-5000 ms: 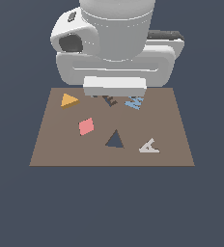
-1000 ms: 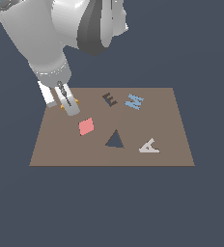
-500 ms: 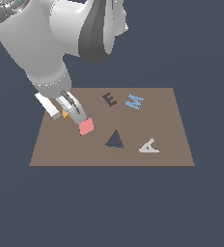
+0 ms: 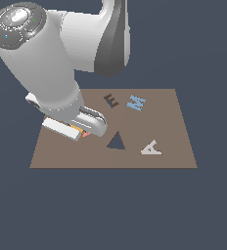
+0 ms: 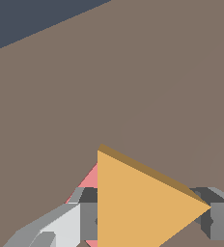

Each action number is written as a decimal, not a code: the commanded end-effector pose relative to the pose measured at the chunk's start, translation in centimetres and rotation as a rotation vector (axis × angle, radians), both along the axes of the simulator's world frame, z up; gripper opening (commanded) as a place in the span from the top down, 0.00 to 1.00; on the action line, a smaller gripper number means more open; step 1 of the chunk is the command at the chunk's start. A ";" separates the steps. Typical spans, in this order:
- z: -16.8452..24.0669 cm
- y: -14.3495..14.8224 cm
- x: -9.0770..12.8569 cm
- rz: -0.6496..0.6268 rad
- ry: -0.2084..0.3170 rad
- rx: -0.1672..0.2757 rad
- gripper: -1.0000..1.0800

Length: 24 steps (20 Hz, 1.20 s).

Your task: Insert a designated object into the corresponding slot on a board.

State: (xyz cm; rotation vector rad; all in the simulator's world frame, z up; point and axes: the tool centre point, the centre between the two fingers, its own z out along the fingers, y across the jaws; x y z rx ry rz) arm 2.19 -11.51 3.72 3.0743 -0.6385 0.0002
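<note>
Flat brown rectangular board [image 4: 174, 122] carries dark letter E [image 4: 111, 100], blue letter M [image 4: 136, 102], grey letter A [image 4: 150, 147]. Dark navy triangular slot [image 4: 116, 141] sits open, unobstructed. Gripper [image 5: 147, 222] pinches flat orange-yellow triangle block [image 5: 138, 202] above pink-red diamond [image 5: 89, 178], beside the slot.

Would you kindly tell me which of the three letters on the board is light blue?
The M; the E beside it is dark brown, the A pale grey.

A flat brown board [image 4: 174, 146] lies on a plain dark floor [image 4: 113, 210]. On the board — a dark letter E [image 4: 111, 100], a blue M [image 4: 136, 102], a pale A [image 4: 151, 147], and a pink-red diamond [image 4: 86, 134] partly hidden.
</note>
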 end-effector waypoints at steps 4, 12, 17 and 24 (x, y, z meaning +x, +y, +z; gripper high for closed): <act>0.2 3.4 2.8 0.251 0.000 0.000 1.00; 0.3 8.1 4.7 0.542 0.000 0.000 1.00; 0.3 10.2 5.1 0.663 0.001 0.000 1.00; 0.4 11.6 5.1 0.745 0.001 0.000 1.00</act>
